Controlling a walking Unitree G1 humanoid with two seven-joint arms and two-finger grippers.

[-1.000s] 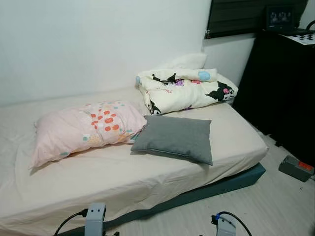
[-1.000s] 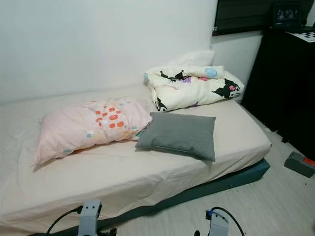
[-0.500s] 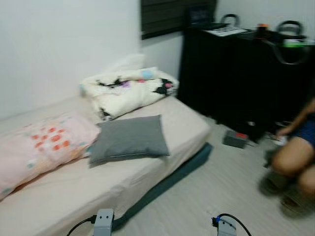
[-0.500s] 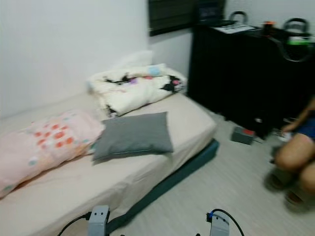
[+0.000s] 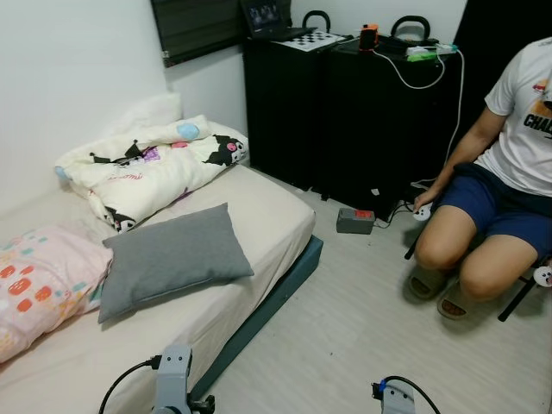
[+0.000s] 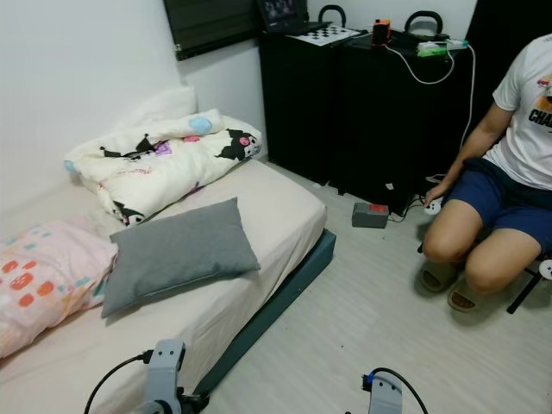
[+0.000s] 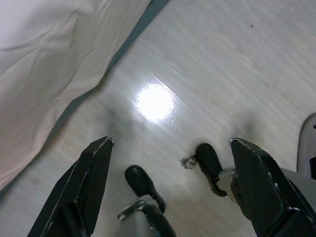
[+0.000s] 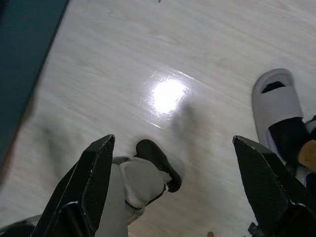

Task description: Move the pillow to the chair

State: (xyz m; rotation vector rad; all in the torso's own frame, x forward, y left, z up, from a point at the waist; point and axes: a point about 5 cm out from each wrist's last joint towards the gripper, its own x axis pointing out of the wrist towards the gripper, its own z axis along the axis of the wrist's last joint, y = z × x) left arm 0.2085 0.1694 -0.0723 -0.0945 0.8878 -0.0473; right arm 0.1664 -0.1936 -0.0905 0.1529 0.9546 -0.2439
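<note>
we see the grey pillow (image 5: 172,259) lying flat on the bed (image 5: 267,211), ahead of us and to our left, its long axis running roughly across the mattress from the pink pillow (image 5: 34,289) toward the bed's outer edge. a folded cartoon-print blanket (image 5: 147,159) sits behind it against the wall. the pillow is not yet touched.

both arms hang low at our sides. the left tool (image 7: 170,182) points down at the pale floor (image 7: 207,74) just beside the bed's sheet edge, its two black fingers spread wide with nothing between them. the right tool (image 8: 173,182) also points at the floor, fingers wide and empty.

the move to come turns on this: the pillow lies up and to the left of both tools, so our left arm is the nearer one, and we judge we must step or turn toward the bed before either can reach.

the head views show a person (image 5: 500,181) seated at the right, next to black cabinets (image 5: 345,112), with a small grey box (image 5: 355,221) on the floor nearby; we cannot clearly make out a chair. the right wrist view shows a slipper (image 8: 276,106) on the floor, and the left wrist view shows how close the sheet (image 7: 54,74) hangs to our left side.
</note>
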